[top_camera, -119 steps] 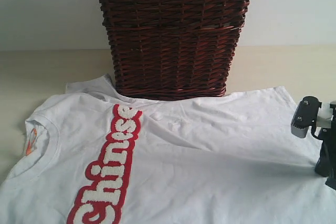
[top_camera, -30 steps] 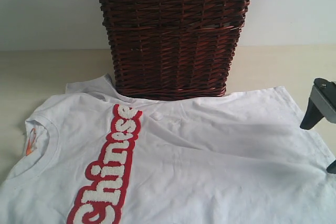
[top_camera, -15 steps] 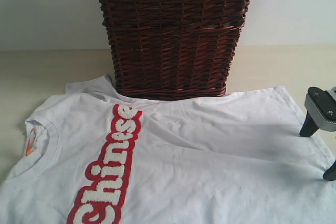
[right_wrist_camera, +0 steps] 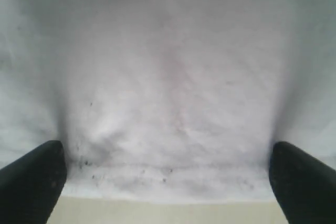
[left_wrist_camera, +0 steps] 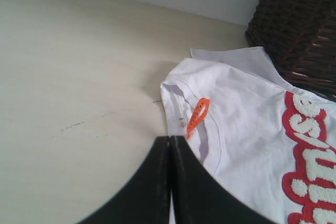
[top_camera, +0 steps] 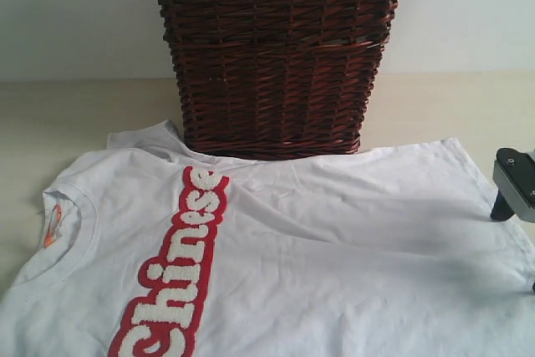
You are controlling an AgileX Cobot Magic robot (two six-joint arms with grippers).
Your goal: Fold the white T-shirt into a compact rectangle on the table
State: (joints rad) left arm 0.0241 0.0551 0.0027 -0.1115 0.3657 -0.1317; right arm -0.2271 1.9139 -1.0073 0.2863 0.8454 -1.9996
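Progress:
- Shirt (top_camera: 334, 240) lies open and face up on the table (top_camera: 75, 114). Red lettering (top_camera: 171, 282) is fully exposed.
- Collar at left of the exterior view, hem at far right. One sleeve pokes up beside the basket (top_camera: 276, 56).
- No fold made yet: single flat layer with light wrinkles. All folding is left to do.
- My read: this is the opening grasp, with only the right gripper at the shirt.

Left gripper (left_wrist_camera: 170, 150):
- Jaws pressed together.
- Tips are held up off the shirt, only lining up with the collar edge in lower centre of the wrist view.
- No cloth is nipped between them.
- Shirt body runs off to the right of that frame, bare table to the left.

Right gripper (right_wrist_camera: 165, 148):
- Jaws wide apart, nothing between them.
- Fingers (right_wrist_camera: 31, 179) stand at lower left and lower right of the wrist view, on or just above the cloth near the hem.
- Shirt fills the frame above, with a thin strip of table along the bottom.
- Exterior view shows it at the right edge, over the hem end.
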